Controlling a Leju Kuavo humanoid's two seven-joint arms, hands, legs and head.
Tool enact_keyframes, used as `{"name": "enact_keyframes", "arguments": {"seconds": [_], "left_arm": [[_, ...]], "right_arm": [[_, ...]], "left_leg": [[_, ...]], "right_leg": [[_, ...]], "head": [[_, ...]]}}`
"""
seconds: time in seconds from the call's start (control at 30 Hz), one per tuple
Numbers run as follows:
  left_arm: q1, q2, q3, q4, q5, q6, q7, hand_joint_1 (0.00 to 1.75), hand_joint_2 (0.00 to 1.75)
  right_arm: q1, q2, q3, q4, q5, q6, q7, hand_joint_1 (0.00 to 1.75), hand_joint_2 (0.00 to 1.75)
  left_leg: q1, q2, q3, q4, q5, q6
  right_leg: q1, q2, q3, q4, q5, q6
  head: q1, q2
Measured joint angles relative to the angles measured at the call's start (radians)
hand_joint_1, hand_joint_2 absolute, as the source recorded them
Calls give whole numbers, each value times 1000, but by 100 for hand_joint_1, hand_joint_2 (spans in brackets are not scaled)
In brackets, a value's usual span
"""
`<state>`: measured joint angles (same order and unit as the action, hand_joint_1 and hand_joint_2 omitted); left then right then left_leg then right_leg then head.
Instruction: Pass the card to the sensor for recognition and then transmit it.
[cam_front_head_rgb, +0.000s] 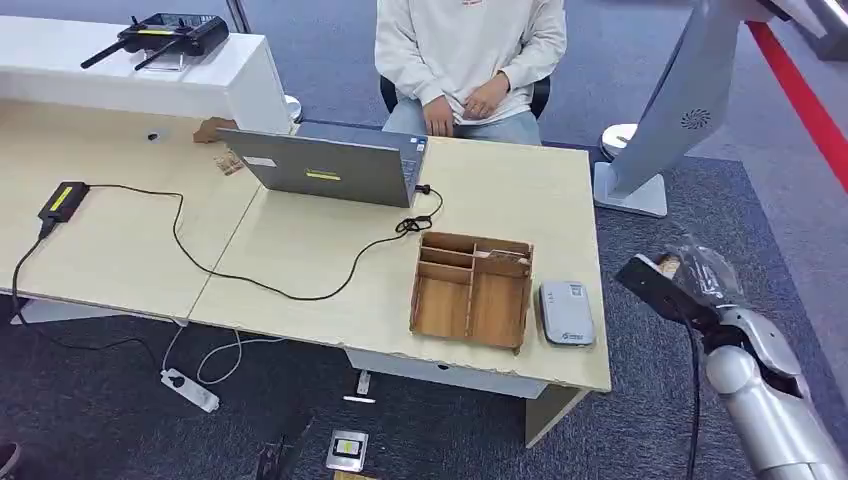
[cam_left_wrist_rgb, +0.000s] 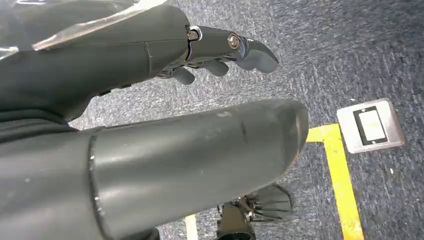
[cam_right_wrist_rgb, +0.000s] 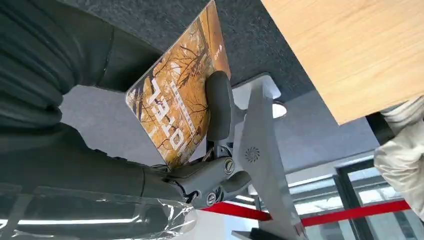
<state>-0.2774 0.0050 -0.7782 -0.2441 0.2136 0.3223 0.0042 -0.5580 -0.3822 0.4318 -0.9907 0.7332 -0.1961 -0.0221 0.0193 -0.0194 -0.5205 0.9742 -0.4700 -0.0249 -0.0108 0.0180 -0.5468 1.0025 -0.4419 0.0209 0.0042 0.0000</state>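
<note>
- The left hand (cam_left_wrist_rgb: 215, 55) hangs low over the carpet in its wrist view, fingers loosely apart and holding nothing; it is well out of the job, so the risk there is small unless it swings up against the table (cam_front_head_rgb: 300, 260) edge.
- The black cable (cam_front_head_rgb: 250, 275) trails across the table from the laptop (cam_front_head_rgb: 325, 165); it lies left of the wooden organiser (cam_front_head_rgb: 470, 290), so a reach that overshoots leftward could snag it.
- The wooden organiser sits just beside the grey sensor (cam_front_head_rgb: 566, 313) on its left. Its raised walls could catch the card's edge if the approach comes in too far left.
- The sensor lies near the table's right front corner. A heavy press or a sideways brush could push it off the edge.
- The right hand (cam_right_wrist_rgb: 200, 150) is off the table's right side, pinching the card (cam_right_wrist_rgb: 175, 105) between the thumb and a finger. Much of the card stands proud of the grip, so I judge it could pivot or slip on the way over.
- A person (cam_front_head_rgb: 470, 50) sits behind the table; a wide swing toward them is worth avoiding.
</note>
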Motion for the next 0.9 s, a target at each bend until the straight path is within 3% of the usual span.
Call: {"name": "enact_keyframes", "arguments": {"seconds": [0.27, 0.9], "left_arm": [[-17, -9, -7, 0, -41, -6, 4, 0, 0], [-26, -16, -10, 0, -58, -10, 14, 0, 0]], "right_arm": [[37, 50, 17, -80, 18, 55, 54, 175, 175], [47, 133, 56, -128, 54, 83, 53, 175, 175]], "left_leg": [[0, 0, 0, 0, 0, 0], [0, 0, 0, 0, 0, 0]], "right_leg": [[0, 0, 0, 0, 0, 0], [0, 0, 0, 0, 0, 0]], "head": [[0, 0], [0, 0]]}}
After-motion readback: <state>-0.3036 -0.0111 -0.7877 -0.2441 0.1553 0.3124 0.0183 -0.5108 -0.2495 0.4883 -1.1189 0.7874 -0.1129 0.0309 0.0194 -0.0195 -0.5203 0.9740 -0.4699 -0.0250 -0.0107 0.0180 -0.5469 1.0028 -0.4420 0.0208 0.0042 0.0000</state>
